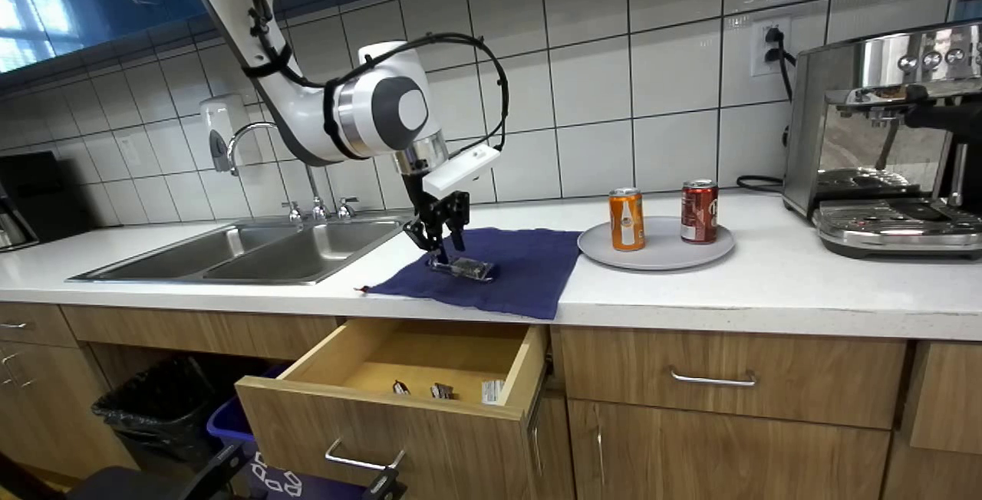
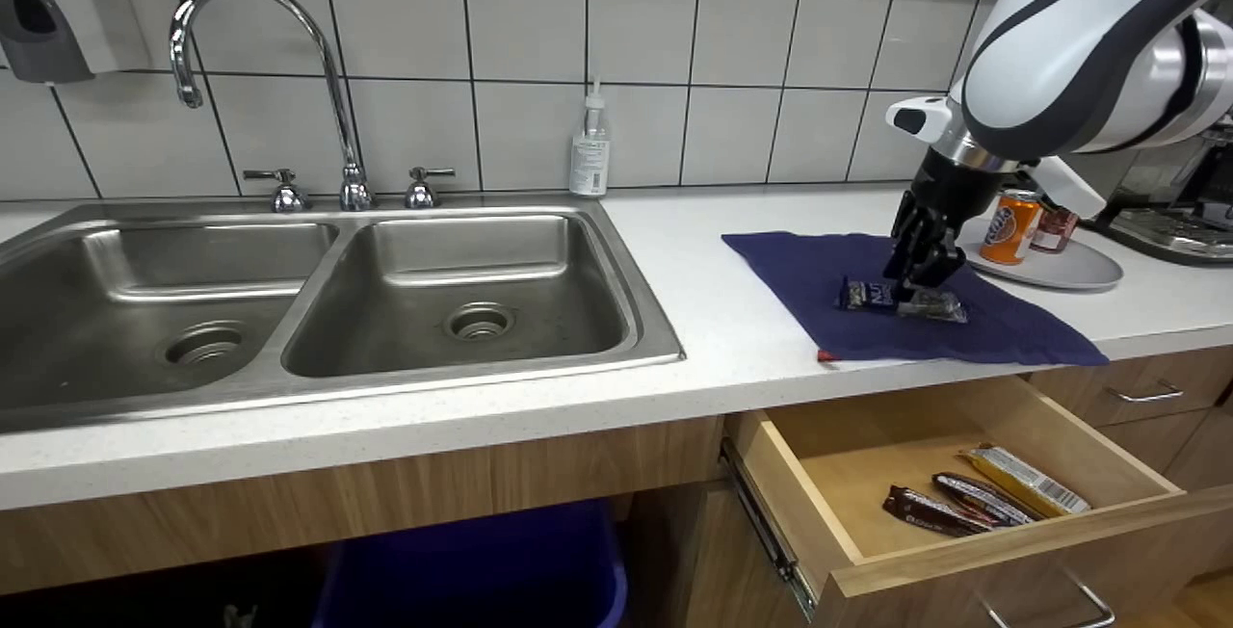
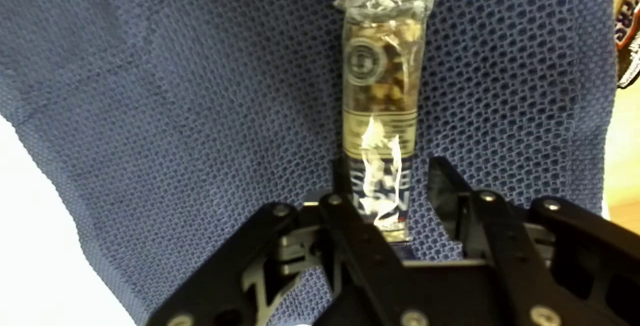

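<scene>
Bench (image 3: 35, 246): lower left in the wrist view, under the blue cloth (image 3: 200, 136).
Left finger (image 3: 342, 178): just beside the snack bar (image 3: 382, 81); contact cannot be told.
Pincer (image 3: 390, 181): spread, pinching nothing.
Snack bar: flat on the cloth, within the gap; long axis roughly square to the closing line, extending up-view.
Right finger (image 3: 442, 191): apart from the bar, cloth showing between.
Drawer (image 2: 867, 445): open, beyond the cloth's edge.

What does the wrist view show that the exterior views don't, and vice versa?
Only the wrist view: the round emblem on the slim snack bar in clear-and-navy wrapping, and the mesh weave of the navy fabric cloth.
Only the exterior views: the double-bowl steel sink, plus an orange metal can and a red metal can on a round grey plate.
Shared: the bar, cloth and black jointed gripper.
</scene>
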Robot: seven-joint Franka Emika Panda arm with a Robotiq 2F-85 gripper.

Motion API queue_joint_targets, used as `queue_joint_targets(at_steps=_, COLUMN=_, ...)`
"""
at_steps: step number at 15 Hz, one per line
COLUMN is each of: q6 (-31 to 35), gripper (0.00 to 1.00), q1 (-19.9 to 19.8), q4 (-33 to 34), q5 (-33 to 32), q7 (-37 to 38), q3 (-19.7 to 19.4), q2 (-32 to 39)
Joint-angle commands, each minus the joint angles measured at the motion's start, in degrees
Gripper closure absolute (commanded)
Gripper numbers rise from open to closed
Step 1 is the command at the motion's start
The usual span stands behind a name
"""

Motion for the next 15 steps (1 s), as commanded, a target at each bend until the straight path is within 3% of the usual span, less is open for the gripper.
queue_joint_targets(at_steps=1, q6=0.5, gripper=0.24, q1=-0.7, q4=-1.6, q5=0.3, q7=-1.1, q3=0.4, q2=-1.8)
queue_joint_targets(at_steps=4, q6=0.4, gripper=0.02, q1=-0.6, q4=-1.6, q5=0.2, q7=-1.0, q3=0.4, q2=-1.7)
queue_joint_targets(at_steps=5, q6=0.3, gripper=0.0, q1=-0.5, q4=-1.5, q5=0.2, q7=-0.9, q3=0.3, q2=-1.6)
queue_joint_targets(at_steps=15, q6=-0.6, gripper=0.0, q1=-0.1, q4=-0.2, q5=-0.1, q7=-0.2, q3=-0.1, q2=-0.1)
